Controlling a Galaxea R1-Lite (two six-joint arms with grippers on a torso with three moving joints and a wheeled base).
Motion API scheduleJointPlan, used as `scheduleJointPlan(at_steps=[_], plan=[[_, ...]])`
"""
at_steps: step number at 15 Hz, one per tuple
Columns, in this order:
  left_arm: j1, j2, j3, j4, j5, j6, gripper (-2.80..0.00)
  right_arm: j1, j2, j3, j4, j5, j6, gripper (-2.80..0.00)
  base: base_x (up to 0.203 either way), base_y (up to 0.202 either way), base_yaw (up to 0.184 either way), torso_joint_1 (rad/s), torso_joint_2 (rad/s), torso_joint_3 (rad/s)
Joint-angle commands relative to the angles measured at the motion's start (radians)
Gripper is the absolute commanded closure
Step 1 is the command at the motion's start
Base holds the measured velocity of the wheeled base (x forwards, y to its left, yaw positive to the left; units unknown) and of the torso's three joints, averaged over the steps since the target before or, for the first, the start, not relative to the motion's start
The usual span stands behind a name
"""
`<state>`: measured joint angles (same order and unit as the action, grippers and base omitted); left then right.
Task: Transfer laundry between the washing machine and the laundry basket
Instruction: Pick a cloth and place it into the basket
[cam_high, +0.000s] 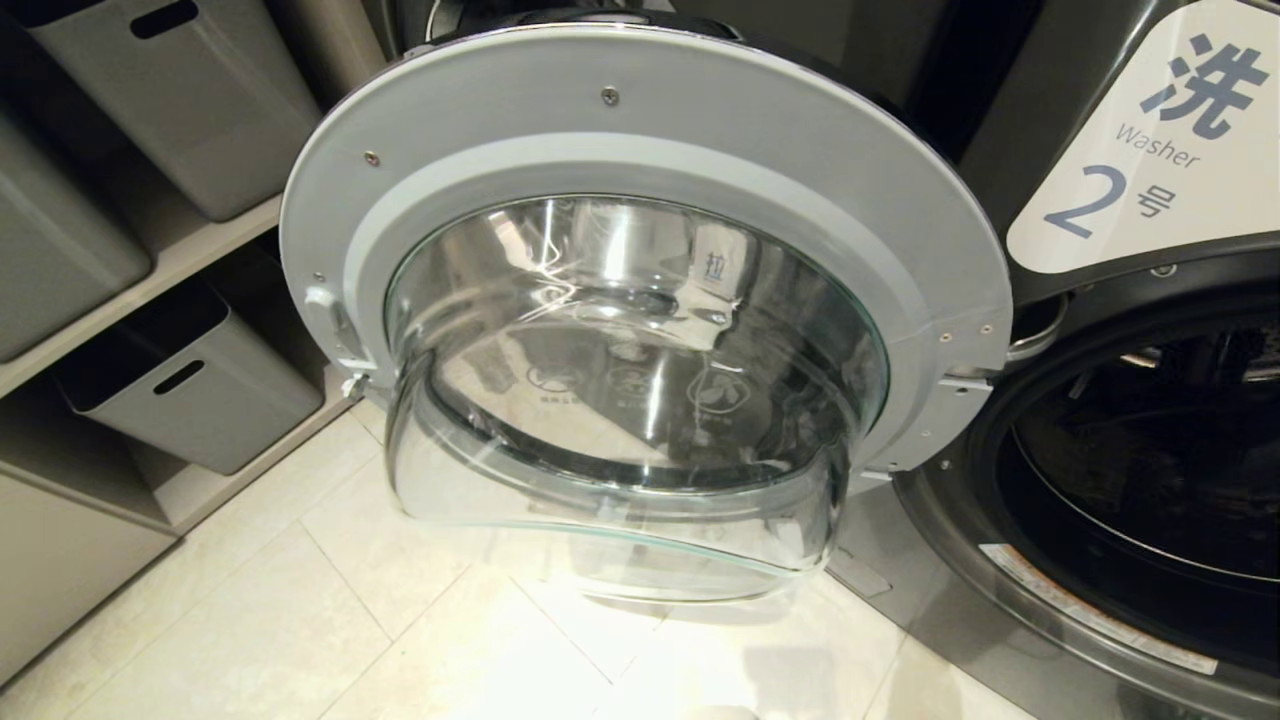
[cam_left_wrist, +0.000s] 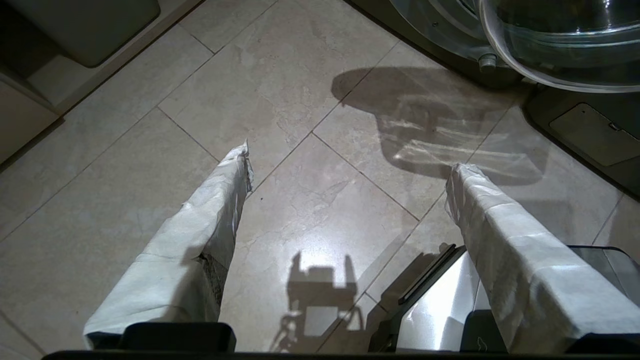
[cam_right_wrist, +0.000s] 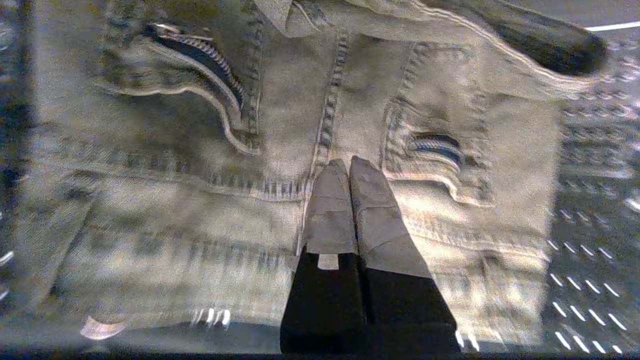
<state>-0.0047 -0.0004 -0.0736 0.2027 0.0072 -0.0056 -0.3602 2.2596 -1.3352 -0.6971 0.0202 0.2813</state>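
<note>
Right gripper (cam_right_wrist: 348, 165) against jeans (cam_right_wrist: 280, 150)

Left tool (cam_left_wrist: 347, 167): two long tapered fingers (cam_left_wrist: 200, 235) wrapped in pale grey-white cloth tape, creased and a bit frayed at the tips, on a black base w/ a shiny silver-and-black housing by one finger. Right tool (cam_right_wrist: 349, 162): same build, grey tape over narrow wedge fingers, wrinkled, black body behind w/ a small pale tab showing under the tape edge.
</note>
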Motion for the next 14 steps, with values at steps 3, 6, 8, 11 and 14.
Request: scheduleJointPlan(at_steps=[3, 6, 8, 11, 14], plan=[[0.000, -0.003, 0.000, 0.001, 0.000, -0.001, -2.80, 0.004, -0.137, 0.155, -0.001, 0.002, 0.005, 0.00, 0.000, 0.000, 0.000, 0.000, 0.00, 0.000], [0.000, -0.002, 0.000, 0.001, 0.000, -0.001, -2.80, 0.010, -0.135, 0.156, -0.006, -0.026, 0.015, 0.00, 0.000, 0.000, 0.000, 0.000, 0.00, 0.000], [0.000, -0.003, 0.000, 0.001, 0.000, -0.001, -2.80, 0.010, -0.138, 0.144, -0.022, -0.025, 0.012, 0.00, 0.000, 0.000, 0.000, 0.000, 0.00, 0.000], [0.000, -0.003, 0.000, 0.001, 0.000, -0.001, -2.80, 0.028, -0.060, 0.096, -0.026, -0.024, 0.007, 0.00, 0.000, 0.000, 0.000, 0.000, 0.00, 0.000], [0.000, -0.001, 0.000, 0.001, 0.000, -0.001, -2.80, 0.054, 0.056, -0.008, -0.044, -0.037, 0.003, -2.80, 0.000, 0.000, 0.000, 0.000, 0.00, 0.000]])
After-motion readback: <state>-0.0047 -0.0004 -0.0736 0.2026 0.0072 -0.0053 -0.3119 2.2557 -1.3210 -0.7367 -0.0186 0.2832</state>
